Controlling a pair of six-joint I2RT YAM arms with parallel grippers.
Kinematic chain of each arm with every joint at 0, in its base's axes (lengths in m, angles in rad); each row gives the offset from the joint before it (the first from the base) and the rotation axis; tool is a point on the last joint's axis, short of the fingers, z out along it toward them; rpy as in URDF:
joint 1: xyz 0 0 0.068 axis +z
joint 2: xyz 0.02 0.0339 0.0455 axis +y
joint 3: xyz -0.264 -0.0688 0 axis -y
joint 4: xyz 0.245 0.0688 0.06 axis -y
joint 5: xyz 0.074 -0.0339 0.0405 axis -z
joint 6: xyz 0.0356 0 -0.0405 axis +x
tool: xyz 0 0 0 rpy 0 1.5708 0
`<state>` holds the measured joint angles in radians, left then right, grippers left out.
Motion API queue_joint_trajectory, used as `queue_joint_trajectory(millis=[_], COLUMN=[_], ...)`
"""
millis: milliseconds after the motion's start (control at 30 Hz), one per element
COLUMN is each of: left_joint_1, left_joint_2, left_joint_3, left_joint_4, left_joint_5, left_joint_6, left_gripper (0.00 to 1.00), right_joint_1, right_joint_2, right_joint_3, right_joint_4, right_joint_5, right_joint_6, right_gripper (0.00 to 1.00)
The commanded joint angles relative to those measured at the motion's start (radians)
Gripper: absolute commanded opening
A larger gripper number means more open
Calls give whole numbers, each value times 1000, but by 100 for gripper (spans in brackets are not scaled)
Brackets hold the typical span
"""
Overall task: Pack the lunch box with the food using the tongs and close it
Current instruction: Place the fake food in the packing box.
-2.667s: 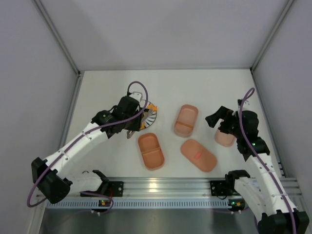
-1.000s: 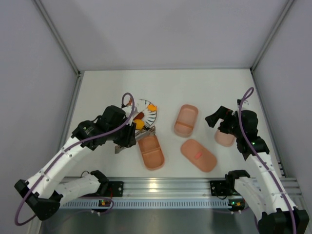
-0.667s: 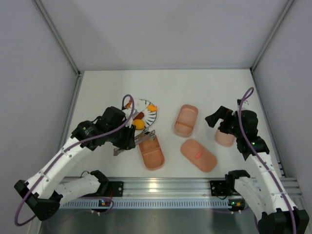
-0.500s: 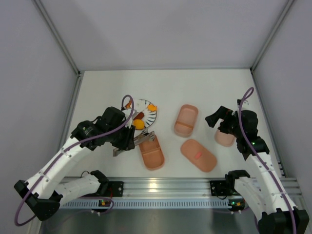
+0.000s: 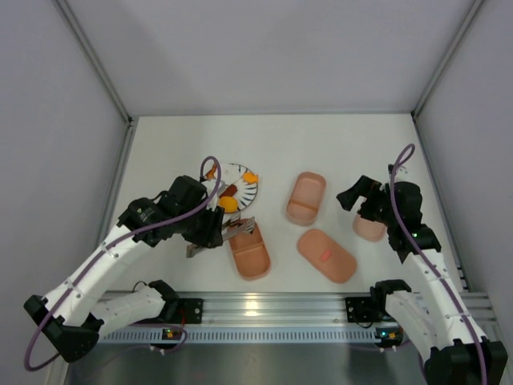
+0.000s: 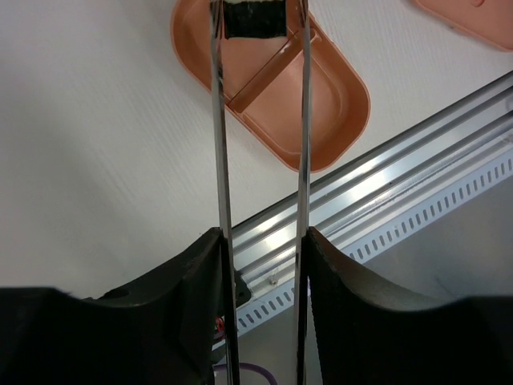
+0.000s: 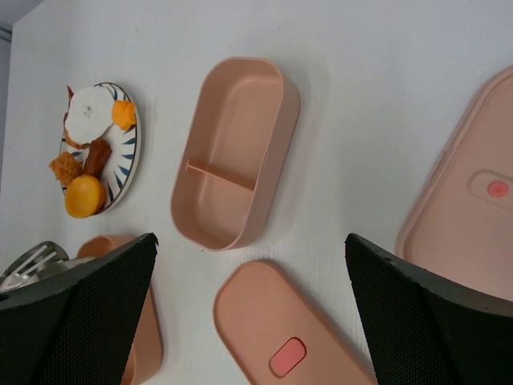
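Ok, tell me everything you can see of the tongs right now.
The tongs are slim, silvery metal: two long thin arms, running almost parallel in the left wrist view. The left pincer clamps them from outside, one finger against each arm. Their tips pinch a dark food piece over one compartment of a pink divided tray. Whether the piece touches the tray I cannot tell. Their joined end is hidden in that view.

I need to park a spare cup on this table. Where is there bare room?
Bare table runs wide behind the striped plate and far tray, to the back wall. The middle is crowded: near tray, lid with red mark and far tray lie close together.
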<state>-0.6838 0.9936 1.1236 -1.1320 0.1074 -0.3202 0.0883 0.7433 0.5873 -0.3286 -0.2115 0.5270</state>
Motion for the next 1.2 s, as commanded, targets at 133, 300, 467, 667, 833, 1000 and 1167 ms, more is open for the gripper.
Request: queue_joint_trajectory(millis=[133,300,467,667,833,1000,1167], left_joint_1=[-5,-6,-5,-5,-5,-3,-5], left_joint_2=[-1,-1,10,77,158,174,166], left_joint_3=[31,35,51,120,133,104,58], left_joint_4=[0,5,24,84,120,109,113], left_joint_5=[-5,-11,-60,-184,-293,-425,-439], left_joint_6=[-13,-11,-22,-60,-89,-125,-138], left_gripper=[55,57,58,55,54,53,53], right_joint_1=[-16,-18,-16,-16,-16,-16,-16], right_joint_2=[8,11,16,33,39,39,44], right_joint_3=[-11,-12,-9,12,23,14,2], right_joint_4=[72,74,77,72,71,71,86], right_joint_5=[-8,-8,-9,-11,-20,-22,-28], right_joint_6=[-2,-1,-2,-21,-28,-35,-30], right_gripper=[100,99,99,99,99,99,99])
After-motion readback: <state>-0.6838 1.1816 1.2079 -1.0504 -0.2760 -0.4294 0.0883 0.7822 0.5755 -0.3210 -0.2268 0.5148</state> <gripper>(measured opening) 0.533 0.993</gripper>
